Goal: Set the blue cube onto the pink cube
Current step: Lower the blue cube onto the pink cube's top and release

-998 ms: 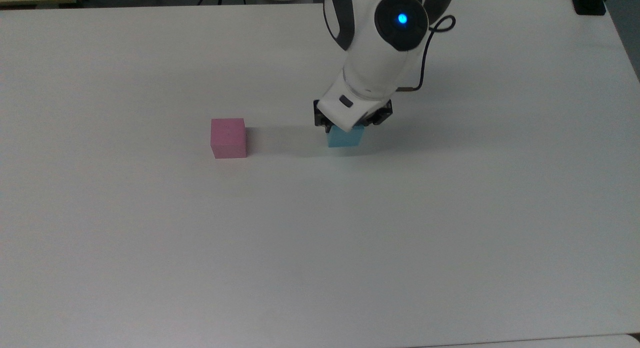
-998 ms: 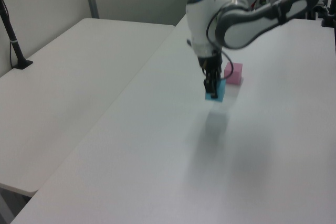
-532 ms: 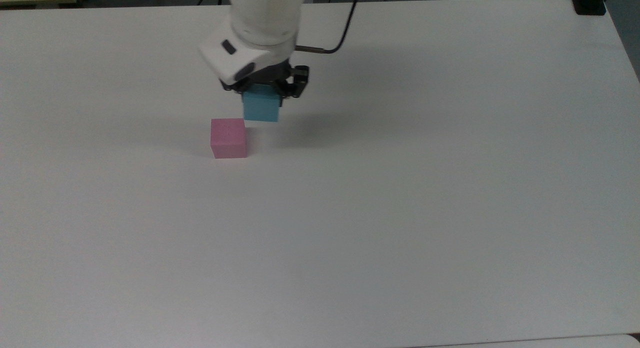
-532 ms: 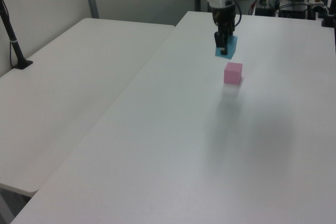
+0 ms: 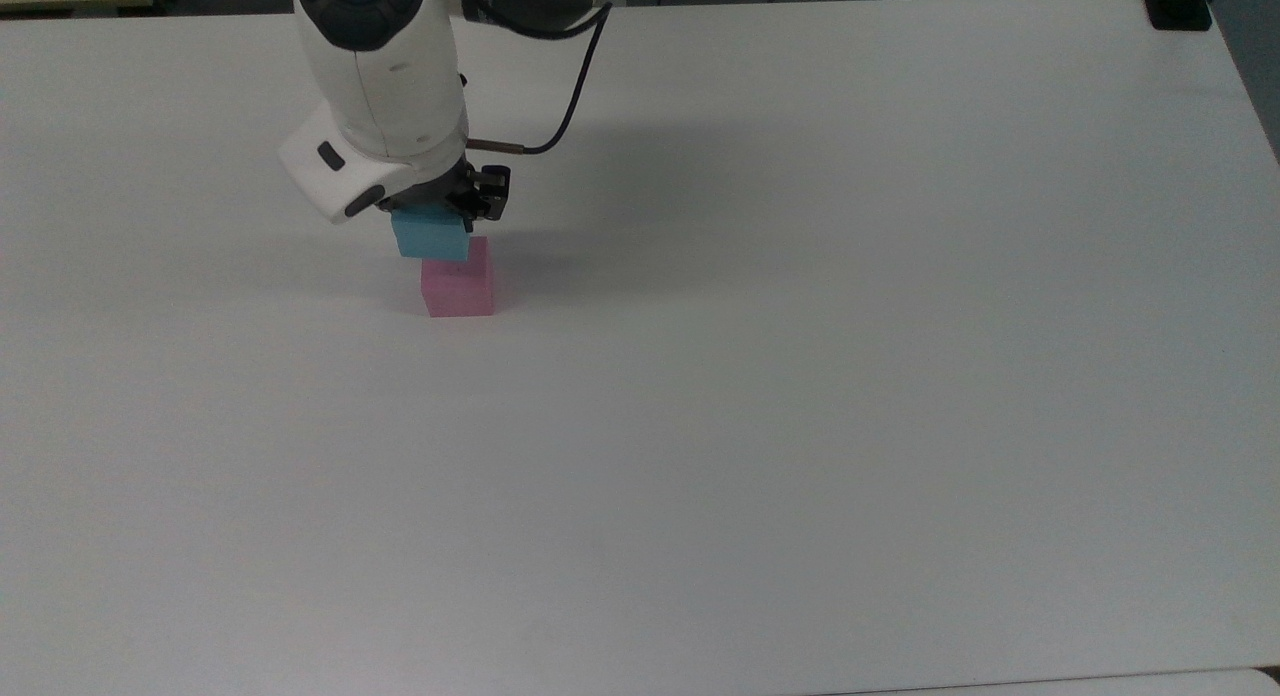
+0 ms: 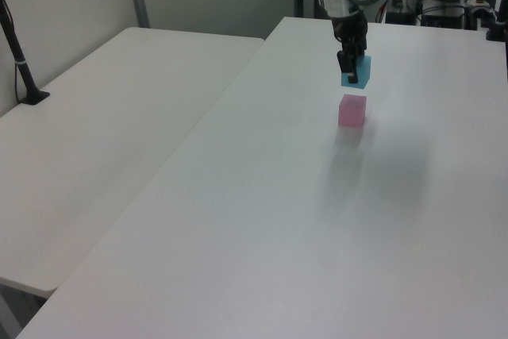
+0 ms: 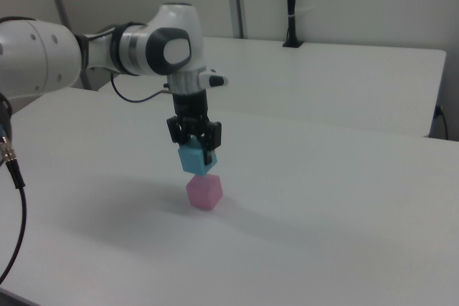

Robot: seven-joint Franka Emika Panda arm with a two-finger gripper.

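Gripper (image 7: 195, 147) pinches the blue cube (image 7: 196, 158) between its fingers, pointing down from the white arm (image 7: 154, 44). Blue cube is in the air, clear of the table (image 5: 800, 396). Pink cube (image 7: 204, 191) sits on the table right below it.

Left view: blue cube (image 6: 357, 72) hangs above the pink cube (image 6: 352, 110) with a visible gap between them. Right view: gap looks very thin; cubes roughly in line, blue one turned a little relative to pink.

Top view: blue cube (image 5: 430, 234) overlaps the pink cube's (image 5: 458, 286) upper-left part. Gripper (image 5: 440, 201) mostly hidden under the wrist. A black cable (image 5: 560, 86) loops off the wrist.
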